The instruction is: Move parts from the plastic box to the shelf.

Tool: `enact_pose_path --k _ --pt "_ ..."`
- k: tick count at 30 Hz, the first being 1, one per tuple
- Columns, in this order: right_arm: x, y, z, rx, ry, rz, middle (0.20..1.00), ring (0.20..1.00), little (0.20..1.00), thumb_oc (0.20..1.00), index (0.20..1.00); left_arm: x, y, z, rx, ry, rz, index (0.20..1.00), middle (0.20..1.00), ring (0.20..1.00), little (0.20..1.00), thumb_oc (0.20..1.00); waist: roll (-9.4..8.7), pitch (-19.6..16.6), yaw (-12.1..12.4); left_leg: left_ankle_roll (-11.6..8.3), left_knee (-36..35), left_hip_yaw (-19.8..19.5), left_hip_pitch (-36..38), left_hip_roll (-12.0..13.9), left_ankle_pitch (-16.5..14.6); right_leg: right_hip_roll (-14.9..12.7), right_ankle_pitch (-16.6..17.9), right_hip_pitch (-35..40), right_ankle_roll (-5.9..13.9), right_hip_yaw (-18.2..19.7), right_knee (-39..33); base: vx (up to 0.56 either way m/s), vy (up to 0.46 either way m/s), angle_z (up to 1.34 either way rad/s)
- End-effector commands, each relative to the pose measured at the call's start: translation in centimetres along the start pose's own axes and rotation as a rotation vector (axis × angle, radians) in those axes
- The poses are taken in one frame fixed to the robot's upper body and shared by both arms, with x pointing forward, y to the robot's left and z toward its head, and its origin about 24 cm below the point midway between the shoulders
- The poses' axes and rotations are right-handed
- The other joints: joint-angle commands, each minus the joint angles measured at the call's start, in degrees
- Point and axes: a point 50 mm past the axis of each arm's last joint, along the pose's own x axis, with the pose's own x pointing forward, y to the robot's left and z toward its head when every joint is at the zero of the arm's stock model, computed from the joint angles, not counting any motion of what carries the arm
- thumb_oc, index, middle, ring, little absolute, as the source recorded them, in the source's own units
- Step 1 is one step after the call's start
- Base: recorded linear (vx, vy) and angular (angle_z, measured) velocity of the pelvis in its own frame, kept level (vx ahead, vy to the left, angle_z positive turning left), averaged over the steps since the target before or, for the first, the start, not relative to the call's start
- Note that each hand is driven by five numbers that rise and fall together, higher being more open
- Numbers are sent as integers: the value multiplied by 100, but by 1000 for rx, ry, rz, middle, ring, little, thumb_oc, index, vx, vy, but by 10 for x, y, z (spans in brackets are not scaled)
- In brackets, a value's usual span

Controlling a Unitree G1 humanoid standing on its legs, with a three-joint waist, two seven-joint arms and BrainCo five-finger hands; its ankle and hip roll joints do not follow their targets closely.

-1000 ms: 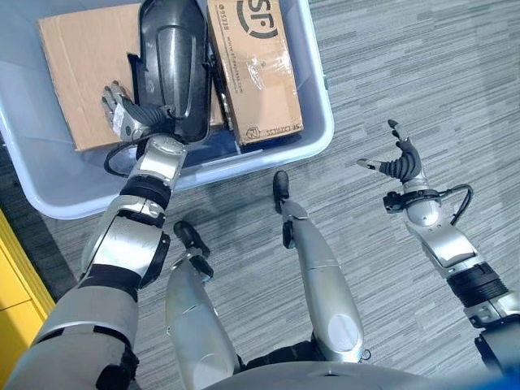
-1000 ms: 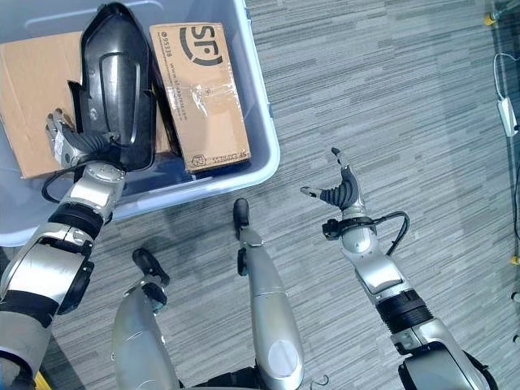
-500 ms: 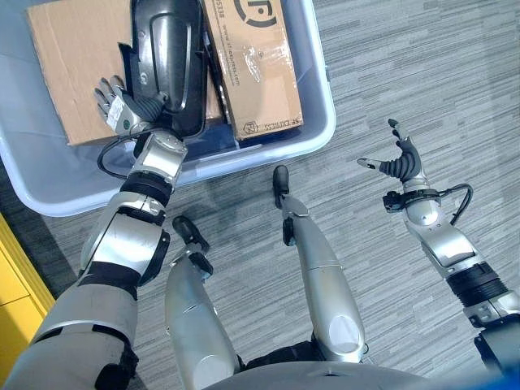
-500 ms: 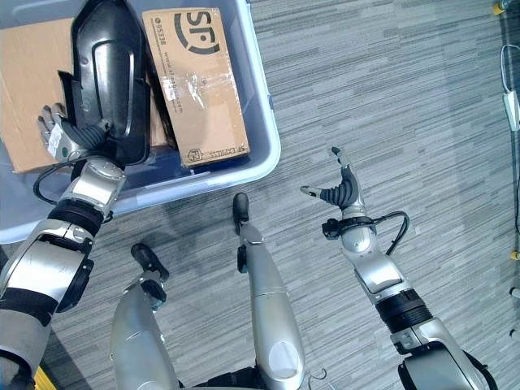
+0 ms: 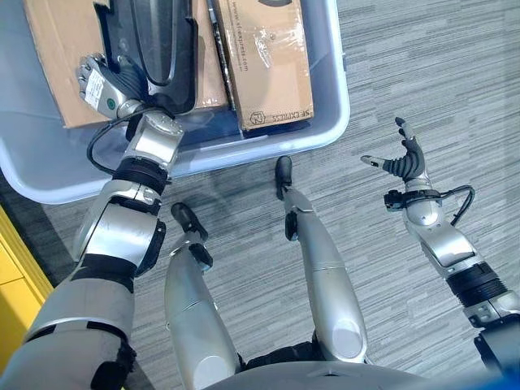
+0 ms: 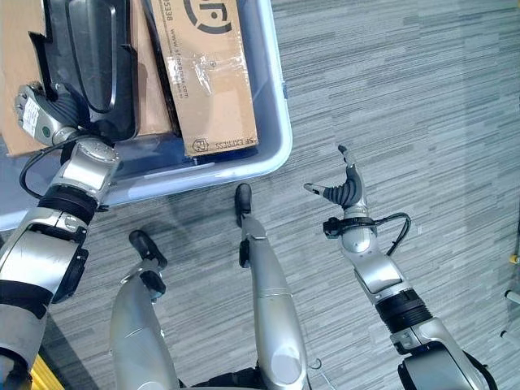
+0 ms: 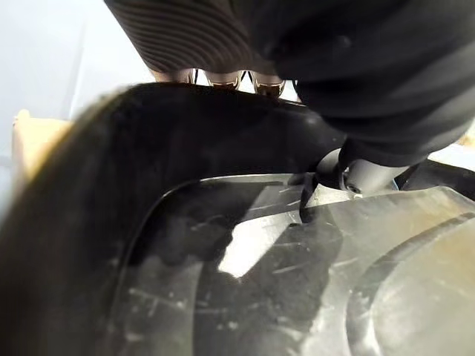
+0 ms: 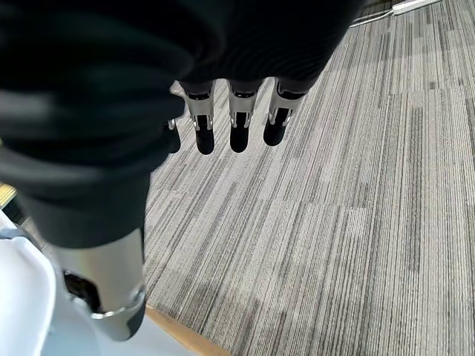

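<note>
Gripping one black part [image 5: 150, 36], left hand [image 5: 101, 77] beside two cardboard boxes [image 5: 264, 57].

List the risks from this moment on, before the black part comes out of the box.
1. The left robot hand holds the long black part at its near end alone, so it may tip or slip when lifted.
2. The part lies on one cardboard box and beside another inside the plastic box, so it could snag them or the rim.
</note>
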Motion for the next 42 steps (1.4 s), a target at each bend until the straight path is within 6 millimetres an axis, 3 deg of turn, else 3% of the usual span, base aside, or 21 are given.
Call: enact_pose_path --k 1,8,15,22,29,36,42 --pt "-1 -5 6 59 -37 -56 1000 1000 1000 1000 1000 -33 -13 -96 55 413 -122 200 200 200 200 200 -239 -7 -81 -120 485 -73 -726 -40 270 -153 -400 23 292 -265 407 -2 -26 7" --pt "-4 0 5 69 -45 -42 1000 1000 1000 1000 1000 -31 -10 -94 -17 417 -71 200 200 200 200 200 -176 -7 -13 -116 435 -118 -605 -100 287 -133 -470 144 267 -269 477 -4 -3 3" --pt "-12 -1 -1 62 -39 -4 1000 1000 1000 1000 1000 -19 6 -90 -66 268 51 200 200 200 200 200 -52 -7 96 -119 79 -19 131 -195 375 -145 -577 791 270 -351 358 0 0 0" --pt "-27 -1 -22 -4 7 65 1000 1000 1000 1000 1000 -11 29 -97 -139 150 175 200 200 200 200 200 201 -7 185 -107 -631 81 1275 -322 580 -205 -651 1719 285 -382 23 -17 88 -1" --pt "-46 -16 -37 -87 -12 102 1000 1000 1000 1000 1000 15 64 -96 -198 54 288 200 200 200 200 200 533 -8 92 -79 -1266 213 2706 -342 700 -237 -773 2960 269 -331 -278 7 104 -4" --pt "-59 -20 -49 -124 17 150 1000 1000 1000 1000 1000 18 79 -96 -157 -63 290 200 200 200 200 200 836 -621 59 -89 -1776 288 3438 -363 800 -286 -876 3757 226 -351 -672 67 48 -5" --pt "-73 -8 -62 -65 80 280 1000 1000 1000 1000 1000 4 72 -107 -136 -81 157 200 200 200 200 200 1052 -1230 161 -151 -2257 285 3941 -388 1022 -372 -839 4549 267 -513 -1154 101 40 3"
